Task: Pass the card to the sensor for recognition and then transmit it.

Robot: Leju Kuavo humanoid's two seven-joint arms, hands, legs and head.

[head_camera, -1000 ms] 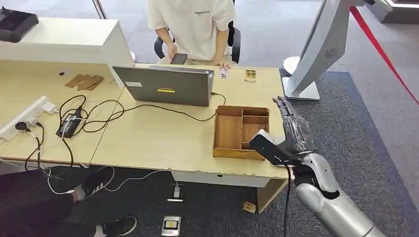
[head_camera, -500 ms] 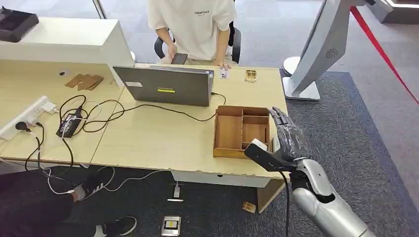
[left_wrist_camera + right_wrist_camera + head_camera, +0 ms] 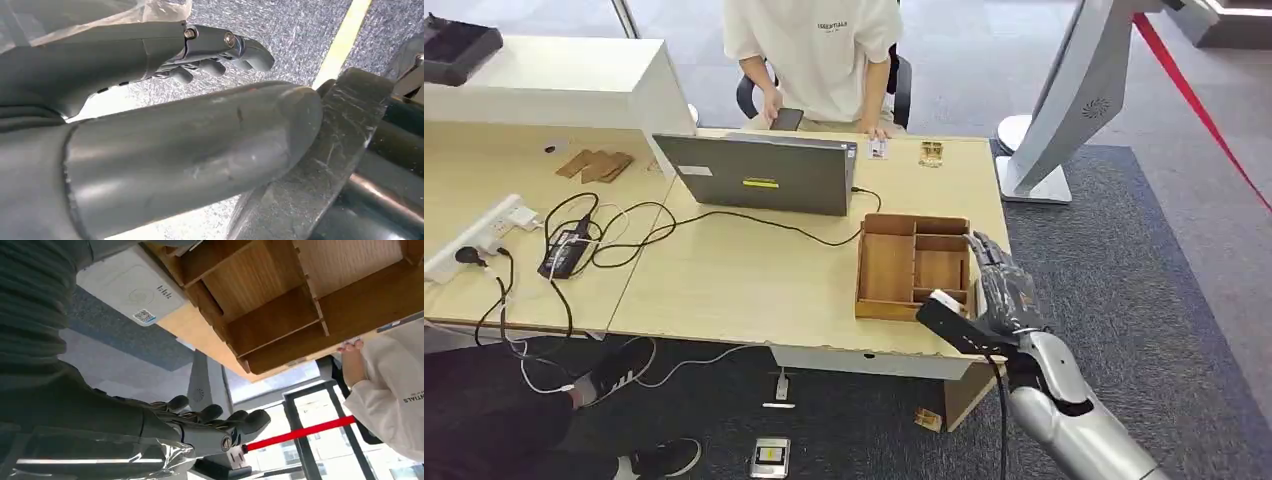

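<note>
Hovering right hand (image 3: 1002, 290) at tray's (image 3: 886, 268) 3 o'clock edge, fingers extended, slightly apart, holding nothing visible. Card's whereabouts: cannot tell (white reader (image 3: 131, 294) beside tray). Judging pre-pickup step; next needing card located. Left hand (image 3: 165, 115) hanging, empty.

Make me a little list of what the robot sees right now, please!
right hand: open, fingers straight, beside the wooden tray, holding nothing
left hand: hanging over grey carpet, holding nothing
wooden tray: on the desk's right end, several compartments
white card reader: on the desk next to the tray
laptop: open, facing the person
person: seated behind the desk, holding a phone
</note>
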